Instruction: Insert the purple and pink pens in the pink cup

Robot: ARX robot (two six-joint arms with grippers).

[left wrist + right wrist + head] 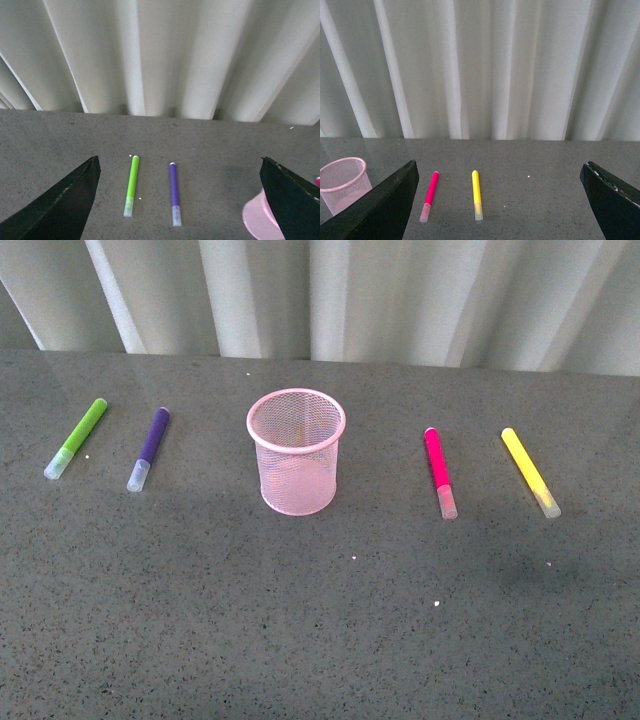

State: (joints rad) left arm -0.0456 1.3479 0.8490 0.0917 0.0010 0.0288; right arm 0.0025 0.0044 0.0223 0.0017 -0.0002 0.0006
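Observation:
The pink cup (296, 451) stands upright and empty in the middle of the grey table; its rim shows in the left wrist view (256, 218) and it shows only partly in the right wrist view (342, 183). The purple pen (148, 448) (173, 192) lies flat to the cup's left. The pink pen (440, 471) (429, 196) lies flat to its right. Neither arm shows in the front view. My left gripper (180, 200) hangs open, well back from the purple pen. My right gripper (500, 200) is open too, back from the pink pen, holding nothing.
A lime green marker (76, 437) (131, 185) lies left of the purple pen. A yellow marker (530, 472) (477, 194) lies right of the pink pen. A pale pleated curtain (330, 295) closes off the table's far edge.

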